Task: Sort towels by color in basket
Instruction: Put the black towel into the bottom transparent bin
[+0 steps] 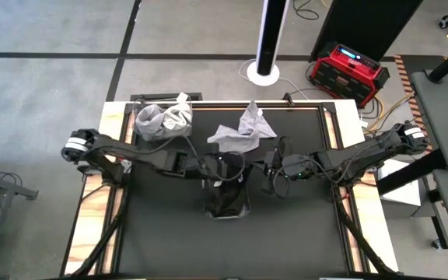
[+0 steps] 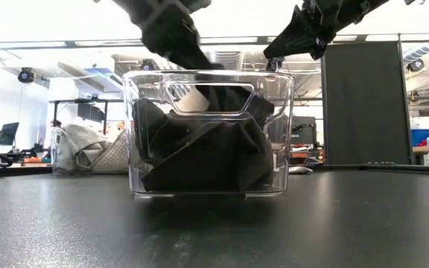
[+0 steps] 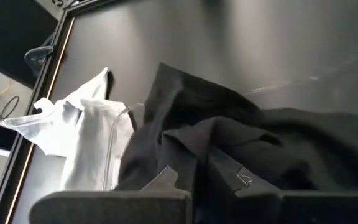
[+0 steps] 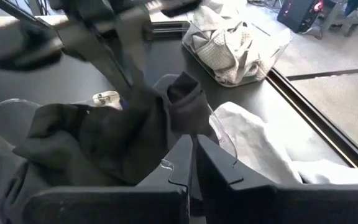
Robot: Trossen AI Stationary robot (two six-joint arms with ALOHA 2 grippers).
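1. the clear plastic rectangular basket (image 2: 207, 134) stands near the middle of the black tabletop (image 1: 169, 233). it is filled with crumpled black soft towels (image 2: 199, 160).
2. the left claw (image 1: 222, 169) is over the far rim of this basket, down among the black towels; one black towel (image 4: 166, 112) is bunched up under it. i cannot tell if its fingers are together or apart, because cloth hides the tips.
3. the right claw (image 1: 274, 180) hangs in the air just beside the basket on the right side, above the tabletop. in the right wrist view its two dark fingers (image 4: 219, 171) are together, with nothing between them.
4. a light grey crumpled towel (image 1: 243, 128) lies loose on the tabletop behind the basket, toward the far edge.
5. a second clear container (image 1: 164, 120) stands at the far left corner of the tabletop and holds white and light grey towels (image 4: 229, 46).
6. a red box-shaped device (image 1: 348, 71) stands on the floor beyond the tabletop.
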